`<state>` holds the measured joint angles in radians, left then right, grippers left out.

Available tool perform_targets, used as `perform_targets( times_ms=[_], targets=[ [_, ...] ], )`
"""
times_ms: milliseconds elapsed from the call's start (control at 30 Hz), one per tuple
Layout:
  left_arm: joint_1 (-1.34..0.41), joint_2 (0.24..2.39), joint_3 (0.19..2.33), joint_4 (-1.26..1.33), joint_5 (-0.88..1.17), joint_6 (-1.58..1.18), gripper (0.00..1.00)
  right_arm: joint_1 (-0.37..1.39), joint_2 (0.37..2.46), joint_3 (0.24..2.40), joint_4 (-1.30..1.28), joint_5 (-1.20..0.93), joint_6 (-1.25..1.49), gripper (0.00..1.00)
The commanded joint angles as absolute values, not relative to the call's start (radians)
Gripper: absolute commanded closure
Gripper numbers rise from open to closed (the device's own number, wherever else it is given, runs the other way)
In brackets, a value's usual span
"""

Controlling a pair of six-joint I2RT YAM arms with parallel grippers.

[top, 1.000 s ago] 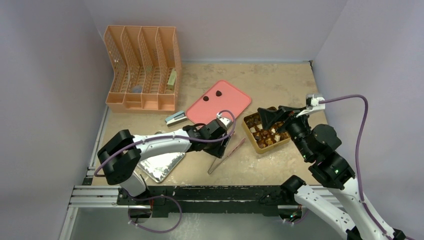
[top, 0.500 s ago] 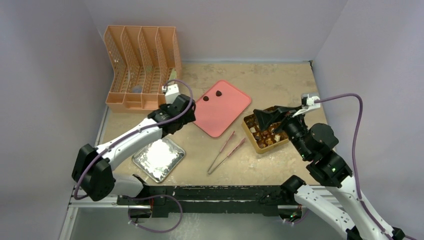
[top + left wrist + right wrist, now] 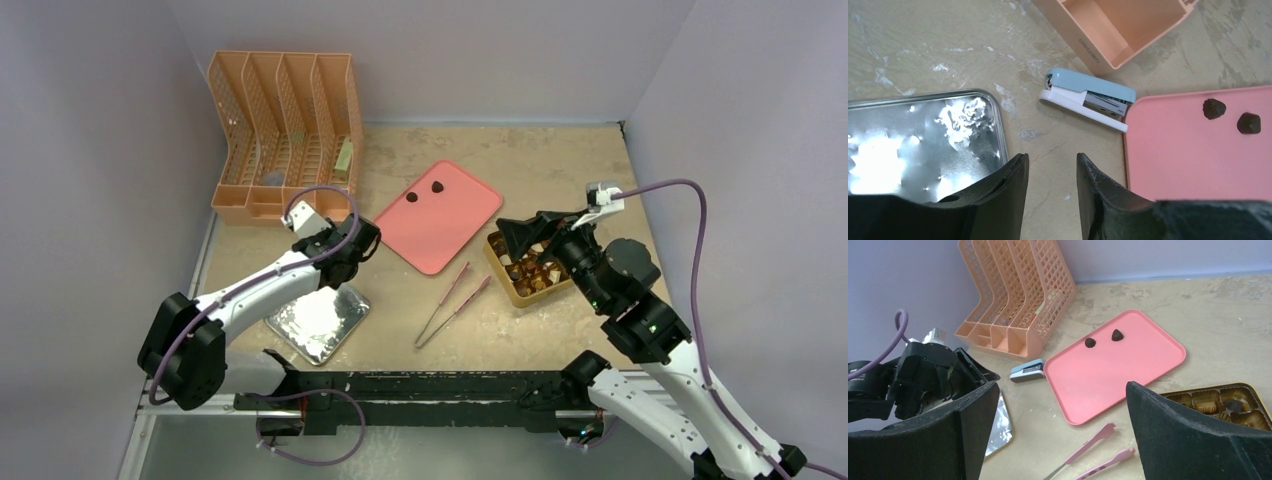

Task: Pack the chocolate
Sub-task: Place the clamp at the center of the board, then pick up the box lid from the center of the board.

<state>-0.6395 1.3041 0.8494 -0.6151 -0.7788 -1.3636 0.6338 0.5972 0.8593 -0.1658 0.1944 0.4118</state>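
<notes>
Moved left and toward the far side, the left gripper (image 3: 1050, 162) now hovers just off the pink tray's (image 3: 455, 225) left corner, its jaws a narrow gap apart with nothing between them. The right gripper (image 3: 1062, 387), spread wide and empty, hangs to the tray's right, above the gold box (image 3: 515, 297). Two dark chocolate pieces (image 3: 438, 186) sit by the tray's far-left edge. More chocolate fills the box beside the tray.

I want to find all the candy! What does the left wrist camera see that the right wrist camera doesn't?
Only left wrist: no extra object. Only right wrist: the gold chocolate box, pink tongs and the wide-open right pincer. Both: the fingers of the left pincer, two chocolates on the pink tray, the blue stapler, the peach file rack, the silver tray.
</notes>
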Motion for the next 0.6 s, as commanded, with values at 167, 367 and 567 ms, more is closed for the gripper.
perform_targets(
  times_ms=[167, 367, 567],
  targets=[
    [-0.586, 1.388, 0.806, -0.565, -0.764, -1.562, 0.71, 0.632, 0.636, 0.865, -0.087, 0.152, 0.406, 0.01],
    [-0.539, 1.434, 0.770, -0.555, -0.665, -1.591, 0.76, 0.632, 0.654, 0.865, -0.092, 0.154, 0.407, 0.01],
    [-0.524, 1.476, 0.758, -0.560, -0.656, -1.612, 0.78, 0.632, 0.662, 0.854, -0.076, 0.163, 0.412, 0.01]
  ],
)
